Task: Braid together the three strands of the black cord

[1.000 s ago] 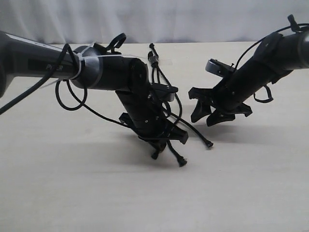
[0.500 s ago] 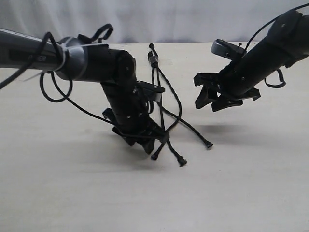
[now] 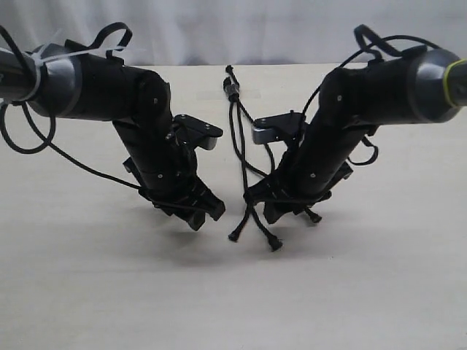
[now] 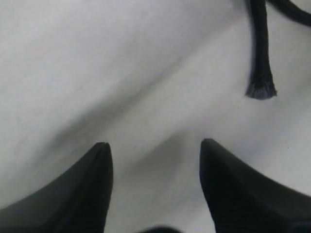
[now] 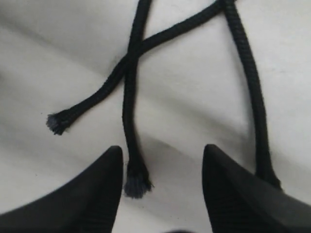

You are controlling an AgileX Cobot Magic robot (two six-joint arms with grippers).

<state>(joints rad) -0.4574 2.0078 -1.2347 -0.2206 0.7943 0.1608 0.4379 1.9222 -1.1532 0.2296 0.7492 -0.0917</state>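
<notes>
The black cord's knot and sleeve lie at the far middle of the table, and the three strands run toward the front. Two of them cross. One flared tip lies between the open jaws of my right gripper, close to one finger, untouched. A second tip lies out to the side, and the third strand passes behind the other finger. In the exterior view my right gripper hangs low over the strand ends. My left gripper stands open beside them, with one tip ahead of its jaws.
The table is pale and plain, with a white backdrop behind it. Glossy cables loop off both arms. The two grippers sit close together near the table's middle, with a narrow gap between them.
My left gripper has drawn back to the left, off the strands. My right arm has swung forward and leftward to the strand ends.
</notes>
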